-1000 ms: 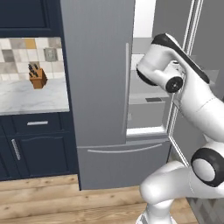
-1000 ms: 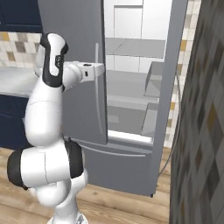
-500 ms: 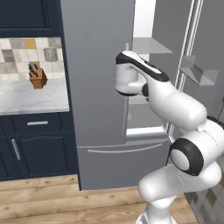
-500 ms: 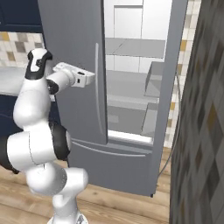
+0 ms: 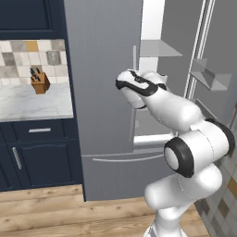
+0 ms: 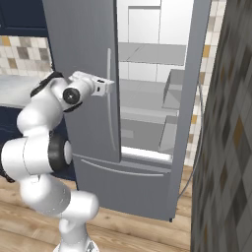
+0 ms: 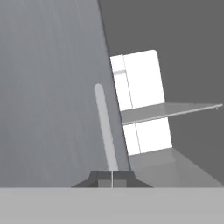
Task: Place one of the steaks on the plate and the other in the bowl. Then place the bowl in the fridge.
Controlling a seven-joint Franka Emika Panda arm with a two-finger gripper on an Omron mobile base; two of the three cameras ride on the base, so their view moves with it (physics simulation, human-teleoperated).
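The fridge [image 5: 102, 69] is tall and grey; its left door [image 6: 78, 49] is closed and its right side stands open on pale shelves [image 6: 147, 51]. My gripper [image 6: 111, 87] is level with the upper part of the left door's long vertical handle [image 6: 109, 123], close in front of it. In the hand view the gripper [image 7: 112, 179] is shut with nothing between its tips, and the handle [image 7: 104, 127] rises just above them. The steaks, the plate and the bowl are out of view.
A marble counter [image 5: 32, 104] with a knife block [image 5: 40, 83] lies left of the fridge, over navy cabinets [image 5: 37, 152]. The open right door [image 5: 208, 78] carries shelf bins. A tiled wall [image 6: 231, 147] stands close on the right.
The arm has swung left, from in front of the open fridge compartment to the closed left door's handle. The gripper has stayed shut.
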